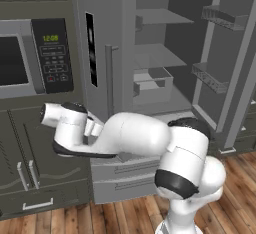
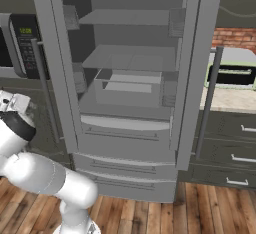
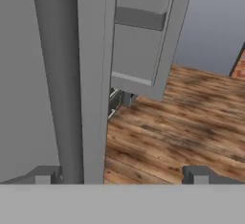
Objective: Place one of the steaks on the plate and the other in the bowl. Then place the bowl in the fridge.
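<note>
— Wooden flooring is showing under the fridge point(image 2: 130, 103), which is standing tall, grey and steel with both upper doors swung wide.

— Gripper point(image 3: 122, 174) is hanging fully spread, holding nothing, beside the left door's edge. I'd be keeping clear of it while pulling away.

I see the tall grey steel fridge point(image 2: 130, 128) doors swung wide; its left door point(image 1: 102, 53) blocks my near left.

Microwave point(image 1: 35, 58): built into my dark cabinets point(image 1: 30, 168).
Floor point(image 3: 182, 122): wood planks.
Toaster oven point(image 2: 235, 73): on counter point(image 2: 227, 99).
</note>
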Motion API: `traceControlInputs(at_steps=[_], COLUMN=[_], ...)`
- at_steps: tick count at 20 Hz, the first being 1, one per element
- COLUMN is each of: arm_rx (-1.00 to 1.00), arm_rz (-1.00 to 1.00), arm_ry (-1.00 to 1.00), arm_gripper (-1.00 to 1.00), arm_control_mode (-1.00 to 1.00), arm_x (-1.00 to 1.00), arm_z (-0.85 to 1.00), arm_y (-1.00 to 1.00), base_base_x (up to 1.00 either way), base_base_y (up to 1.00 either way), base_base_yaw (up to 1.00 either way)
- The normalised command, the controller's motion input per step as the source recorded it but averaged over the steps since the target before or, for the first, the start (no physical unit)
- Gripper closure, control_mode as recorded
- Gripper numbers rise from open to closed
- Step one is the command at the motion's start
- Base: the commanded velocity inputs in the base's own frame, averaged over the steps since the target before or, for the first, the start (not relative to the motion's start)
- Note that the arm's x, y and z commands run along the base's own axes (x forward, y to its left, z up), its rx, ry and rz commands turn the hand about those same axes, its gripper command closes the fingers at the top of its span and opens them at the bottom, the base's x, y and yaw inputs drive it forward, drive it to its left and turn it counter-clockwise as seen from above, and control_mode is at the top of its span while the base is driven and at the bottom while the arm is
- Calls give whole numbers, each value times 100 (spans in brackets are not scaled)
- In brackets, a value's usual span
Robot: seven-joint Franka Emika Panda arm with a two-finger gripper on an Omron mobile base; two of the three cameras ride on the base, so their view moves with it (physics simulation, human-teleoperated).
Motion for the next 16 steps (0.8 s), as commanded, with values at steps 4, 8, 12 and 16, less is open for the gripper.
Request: traceControlInputs(at_steps=[4, 8, 12, 16], arm_rx=[26, 39, 47, 64], arm_rz=[6, 17, 10, 2], arm_ry=[-6, -14, -13, -17], arm_gripper=[-100, -100, -100, -100], arm_control_mode=[-100, -100, -100, -100], arm_x=[-100, -100, -86, -72], arm_z=[22, 1, 0, 0], arm_y=[-61, -92, -100, -100], base_base_x=[0, 0, 0, 0], base_base_y=[0, 0, 0, 0], base_base_yaw=[0, 0, 0, 0])
